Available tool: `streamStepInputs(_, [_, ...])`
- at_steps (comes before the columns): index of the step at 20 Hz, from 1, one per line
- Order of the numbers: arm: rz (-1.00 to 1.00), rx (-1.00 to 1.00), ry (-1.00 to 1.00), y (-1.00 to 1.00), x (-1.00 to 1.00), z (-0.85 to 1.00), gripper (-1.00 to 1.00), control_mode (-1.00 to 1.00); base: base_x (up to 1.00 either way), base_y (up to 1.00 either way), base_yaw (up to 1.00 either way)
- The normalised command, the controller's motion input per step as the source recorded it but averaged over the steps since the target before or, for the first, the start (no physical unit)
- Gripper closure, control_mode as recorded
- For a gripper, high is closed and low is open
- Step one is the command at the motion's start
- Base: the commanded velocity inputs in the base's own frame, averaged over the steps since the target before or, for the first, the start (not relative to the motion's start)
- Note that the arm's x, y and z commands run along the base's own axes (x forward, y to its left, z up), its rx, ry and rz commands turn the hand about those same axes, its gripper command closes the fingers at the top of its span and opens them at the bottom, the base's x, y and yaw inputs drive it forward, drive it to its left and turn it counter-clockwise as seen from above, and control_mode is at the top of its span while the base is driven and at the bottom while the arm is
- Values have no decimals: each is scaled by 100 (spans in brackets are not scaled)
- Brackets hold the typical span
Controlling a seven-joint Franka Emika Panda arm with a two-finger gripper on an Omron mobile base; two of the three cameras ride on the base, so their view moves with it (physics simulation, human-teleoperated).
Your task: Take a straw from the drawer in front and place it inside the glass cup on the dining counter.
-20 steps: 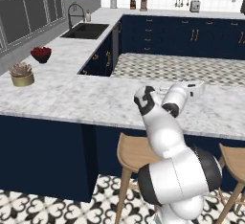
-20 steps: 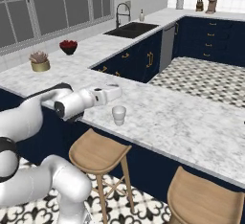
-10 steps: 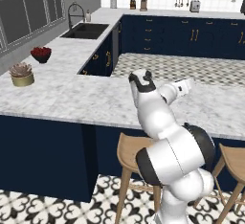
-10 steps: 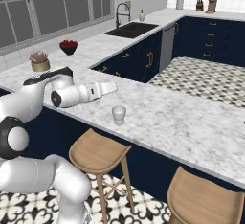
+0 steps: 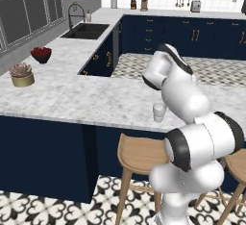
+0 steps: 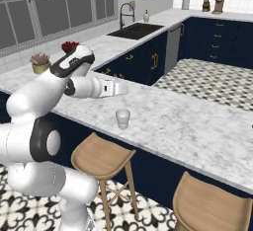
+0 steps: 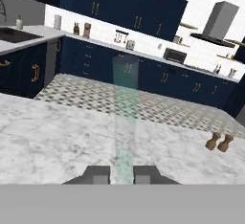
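- The gripper [image 7: 122, 174] is closed on the straw [image 7: 125, 122]; in the hand view the two finger tips stand close on either side of a pale, see-through stick that runs up from between them.
- So the fetching looks done: the straw is in the grip, up over the counter [image 5: 72, 99], not in a drawer.
- The cup [image 6: 122, 118] stands upright on the counter, near its front edge above the stools; it also shows in the left base view [image 5: 159, 112], just beside the arm.
- In the right base view the hand [image 6: 109, 87] reaches out level over the marble, above and a little to the left of the cup, not touching it.
- Nothing shows inside the cup yet, as far as the small pictures let me tell.
- Left to do, by my reading: bring the straw's lower end over the cup's mouth, tip it closer to upright, lower it in, then let go.
- The main risk is nudging the light cup or missing its narrow mouth.
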Motion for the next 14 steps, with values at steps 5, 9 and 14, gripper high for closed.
streamStepInputs(5, [0,31,3,14,-7,12,100,-100,0,0,0])
streamStepInputs(9, [0,1,24,27,-1,17,100,-100,0,0,0])
streamStepInputs(14, [0,-2,28,55,-14,4,100,-100,0,0,0])
